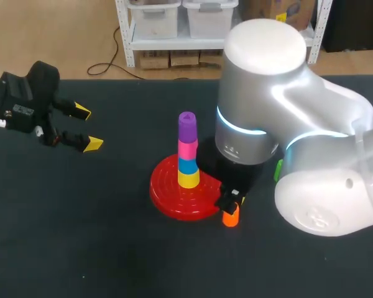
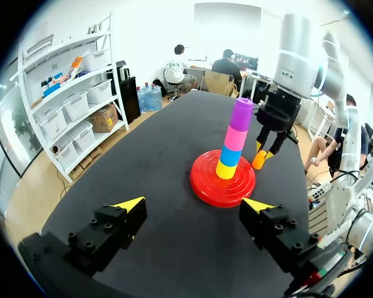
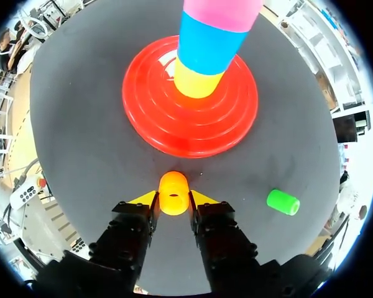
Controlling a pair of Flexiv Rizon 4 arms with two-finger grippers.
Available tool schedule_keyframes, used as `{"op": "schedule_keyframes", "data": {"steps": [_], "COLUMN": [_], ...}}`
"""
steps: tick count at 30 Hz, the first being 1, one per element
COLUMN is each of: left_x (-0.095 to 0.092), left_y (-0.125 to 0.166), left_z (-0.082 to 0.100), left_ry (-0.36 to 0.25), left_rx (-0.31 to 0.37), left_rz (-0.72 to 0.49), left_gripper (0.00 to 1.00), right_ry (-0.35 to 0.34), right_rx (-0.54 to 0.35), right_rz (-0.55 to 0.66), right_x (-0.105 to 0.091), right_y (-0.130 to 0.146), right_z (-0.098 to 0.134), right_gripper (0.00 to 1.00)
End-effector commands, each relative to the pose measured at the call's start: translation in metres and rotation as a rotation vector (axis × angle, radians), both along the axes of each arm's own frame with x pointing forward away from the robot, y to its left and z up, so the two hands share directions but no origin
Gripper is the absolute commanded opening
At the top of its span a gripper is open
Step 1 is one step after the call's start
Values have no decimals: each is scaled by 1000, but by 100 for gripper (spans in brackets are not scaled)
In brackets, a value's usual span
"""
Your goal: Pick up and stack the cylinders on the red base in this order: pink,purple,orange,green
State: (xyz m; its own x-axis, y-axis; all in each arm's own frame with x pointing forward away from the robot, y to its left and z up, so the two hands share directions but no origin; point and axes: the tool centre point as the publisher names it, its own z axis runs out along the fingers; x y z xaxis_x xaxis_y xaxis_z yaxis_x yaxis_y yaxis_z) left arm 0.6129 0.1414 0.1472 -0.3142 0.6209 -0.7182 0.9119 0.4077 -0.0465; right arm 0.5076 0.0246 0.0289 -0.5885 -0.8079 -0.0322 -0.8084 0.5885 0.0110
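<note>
Two right fingers (image 3: 143, 200) lowered, grasping orange cylinder (image 3: 173, 193) beside red base (image 3: 224, 118), left fingers (image 2: 129, 205) released, hovering apart

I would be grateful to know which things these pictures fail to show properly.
Green cylinder: head view, only a sliver shows past the right arm.
Purple cylinder: right wrist view, cut off by the rim, beyond the pink cylinder.
Right claw: head view, mostly hidden under its own arm.
</note>
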Motion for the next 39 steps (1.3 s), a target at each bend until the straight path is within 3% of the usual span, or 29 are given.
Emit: {"op": "schedule_keyframes", "data": {"steps": [1, 14, 20, 29, 39], "left_x": [1, 1, 1, 1, 1], "left_y": [0, 0, 0, 0, 0], "left_z": [0, 0, 0, 0, 0], "left_ry": [4, 4, 4, 4, 4], "left_rx": [4, 4, 4, 4, 4], "left_rz": [0, 0, 0, 0, 0], "left_gripper": [100, 100, 100, 100, 100], "right_ry": [6, -7, -32, -68, -68], "right_rx": [3, 7, 8, -2, -2], "right_rz": [-8, -18, -11, 20, 20], "right_x": [2, 7, 16, 43, 43], "right_y": [-3, -8, -6, 7, 7], "right_z": [5, 26, 52, 89, 89], "right_gripper": [0, 0, 0, 0, 0]}}
